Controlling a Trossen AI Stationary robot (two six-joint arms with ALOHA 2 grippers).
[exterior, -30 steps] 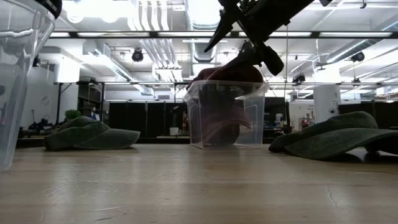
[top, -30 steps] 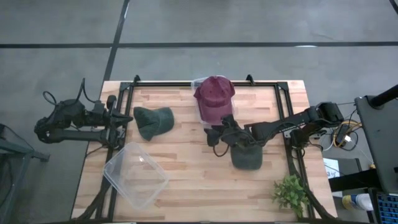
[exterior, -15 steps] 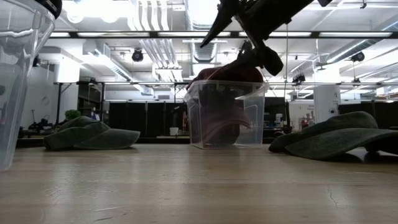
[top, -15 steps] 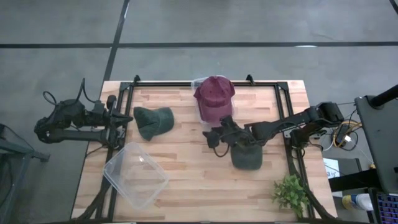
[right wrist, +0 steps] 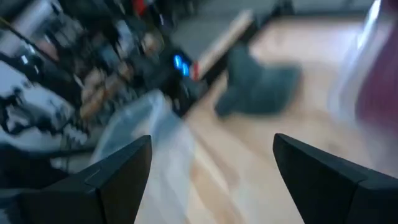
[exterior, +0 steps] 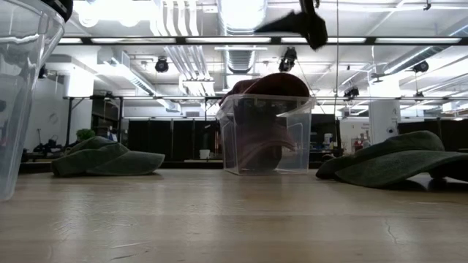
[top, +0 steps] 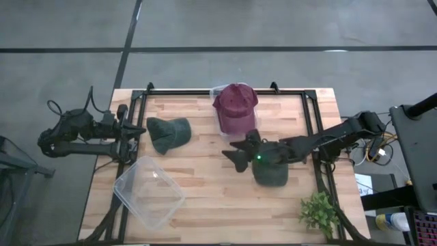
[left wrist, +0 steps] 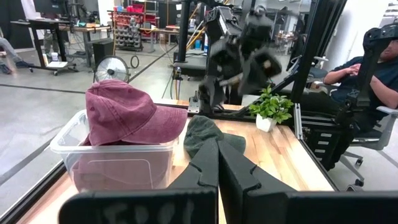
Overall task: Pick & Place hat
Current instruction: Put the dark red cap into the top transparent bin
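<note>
A maroon hat [top: 235, 107] sits in a small clear bin [exterior: 265, 142] at the table's far middle. Its crown [exterior: 272, 84] rises above the rim and its brim [left wrist: 165, 118] lies over the bin's edge. One green hat [top: 168, 134] lies flat on the wood at the left. Another green hat [top: 271, 171] lies under my right arm. My right gripper [top: 235, 158] hangs open in the air on the near side of the bin, holding nothing. My left gripper [top: 136, 129] is shut at the table's left edge, also seen as the left gripper [left wrist: 217, 165].
A large empty clear container [top: 149, 192] stands at the near left. A small potted plant [top: 319, 213] stands at the near right corner. Black frame rails [top: 313, 123] run along the table's sides. Bare wood [top: 205, 184] shows in the near middle.
My right gripper has risen away from the maroon hat's crown, drawn back a little toward the near edge, rolled, and opened wider. The maroon hat stays in its bin. The left arm has kept still.
</note>
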